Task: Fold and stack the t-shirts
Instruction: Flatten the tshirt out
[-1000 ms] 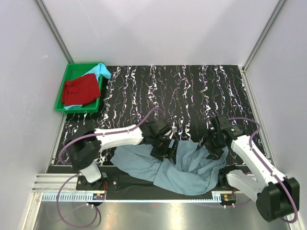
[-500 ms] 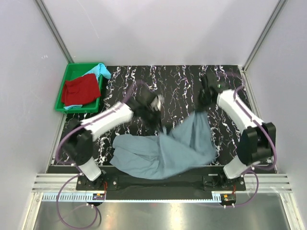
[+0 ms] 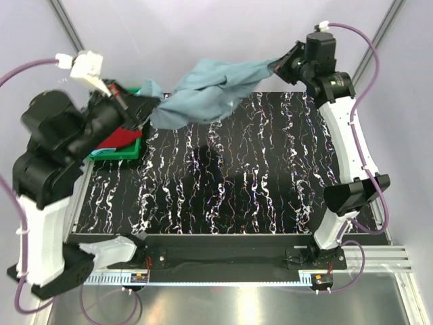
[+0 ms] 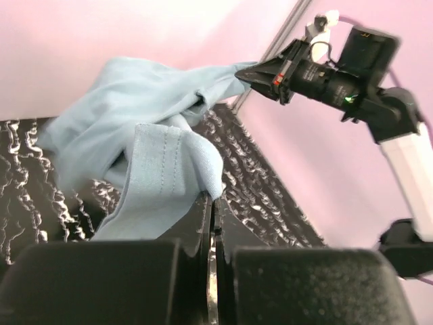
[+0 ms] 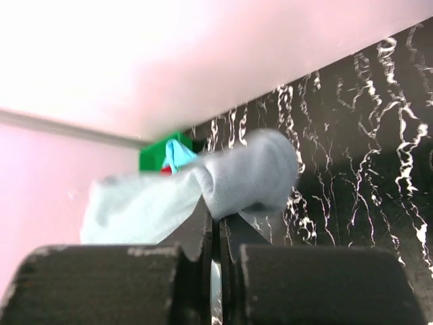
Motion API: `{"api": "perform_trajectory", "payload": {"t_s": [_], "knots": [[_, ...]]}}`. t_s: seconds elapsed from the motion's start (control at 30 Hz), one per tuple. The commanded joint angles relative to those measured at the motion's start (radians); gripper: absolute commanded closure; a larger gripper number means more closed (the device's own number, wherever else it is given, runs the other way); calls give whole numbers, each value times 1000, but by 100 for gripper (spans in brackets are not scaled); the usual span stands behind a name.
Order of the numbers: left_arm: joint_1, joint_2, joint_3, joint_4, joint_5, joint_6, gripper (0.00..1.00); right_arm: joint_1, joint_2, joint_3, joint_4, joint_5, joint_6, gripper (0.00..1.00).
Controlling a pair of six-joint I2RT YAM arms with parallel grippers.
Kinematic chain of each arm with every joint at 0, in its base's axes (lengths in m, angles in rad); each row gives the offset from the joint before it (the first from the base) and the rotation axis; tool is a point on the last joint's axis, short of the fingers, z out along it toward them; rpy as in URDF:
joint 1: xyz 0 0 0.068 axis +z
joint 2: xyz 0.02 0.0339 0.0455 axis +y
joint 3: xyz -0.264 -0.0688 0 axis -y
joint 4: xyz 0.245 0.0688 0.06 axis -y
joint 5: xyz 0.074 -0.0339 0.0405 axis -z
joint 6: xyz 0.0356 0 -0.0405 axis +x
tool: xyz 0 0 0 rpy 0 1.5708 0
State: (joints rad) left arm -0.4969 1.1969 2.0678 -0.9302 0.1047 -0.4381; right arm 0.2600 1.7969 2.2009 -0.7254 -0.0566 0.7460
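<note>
Blue shirt (image 3: 203, 91) hangs bunched in mid-air, left gripper (image 4: 214, 203) and right gripper (image 5: 217, 214) each clamped tight on a corner. Left arm (image 3: 57, 139) hides most of red shirt (image 3: 116, 139) and tray (image 3: 133, 147).

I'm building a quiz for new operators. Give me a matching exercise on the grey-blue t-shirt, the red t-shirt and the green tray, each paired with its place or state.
1 grey-blue t-shirt
2 red t-shirt
3 green tray

A lying in the tray
B stretched in mid-air
C standing at far left

Pairs: 1-B, 2-A, 3-C
</note>
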Motion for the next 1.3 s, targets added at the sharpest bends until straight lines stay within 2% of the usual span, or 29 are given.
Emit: {"api": "perform_trajectory", "payload": {"t_s": [0.0,0.07,0.13,0.17,0.23,0.3,0.37,0.43,0.53,0.67,0.77,0.83,0.87,0.9,0.97,1.0,1.13,1.2,1.27], "knots": [[-6,-39,-139,74,73,-68,100,-62,-36,-9,27,58,72,100],[-22,-83,-289,142,107,-129,100,-113,-51,-100,27,35,108,100],[-58,-92,-374,160,119,-157,100,-140,-57,-171,29,14,118,100],[-122,-95,-461,175,110,-162,100,-160,-62,-241,30,11,115,100],[-219,-74,-543,209,113,-188,100,-177,-65,-312,34,0,93,100],[-288,-53,-676,276,112,-238,100,-195,-61,-410,40,23,69,100],[-366,-1,-817,351,145,-286,100,-220,-25,-475,40,31,15,100],[-457,79,-888,453,199,-341,100,-245,17,-509,40,18,-23,100],[-587,211,-839,470,187,-332,100,-254,67,-501,34,11,-59,100],[-660,317,-741,469,236,-309,100,-285,114,-408,-20,-14,-96,100],[-663,294,-700,441,205,-281,100,-285,111,-345,-40,-51,-99,100],[-637,225,-684,387,133,-266,100,-285,92,-310,-40,-83,-80,100],[-625,193,-680,366,50,-263,100,-283,85,-296,-28,-104,-65,100],[-593,117,-673,313,5,-252,100,-280,76,-284,-14,-161,-45,100],[-546,32,-649,245,-101,-235,100,-266,50,-264,88,-266,44,100],[-489,-47,-635,222,-155,-216,100,-266,41,-257,131,-297,76,100],[-310,-213,-491,119,-278,-139,100,-141,31,-160,384,-402,260,100],[-261,-259,-371,61,-351,-67,100,-98,53,-101,457,-460,358,100],[-258,-267,-277,4,-404,-19,100,-44,97,-14,581,-518,436,100]]}}
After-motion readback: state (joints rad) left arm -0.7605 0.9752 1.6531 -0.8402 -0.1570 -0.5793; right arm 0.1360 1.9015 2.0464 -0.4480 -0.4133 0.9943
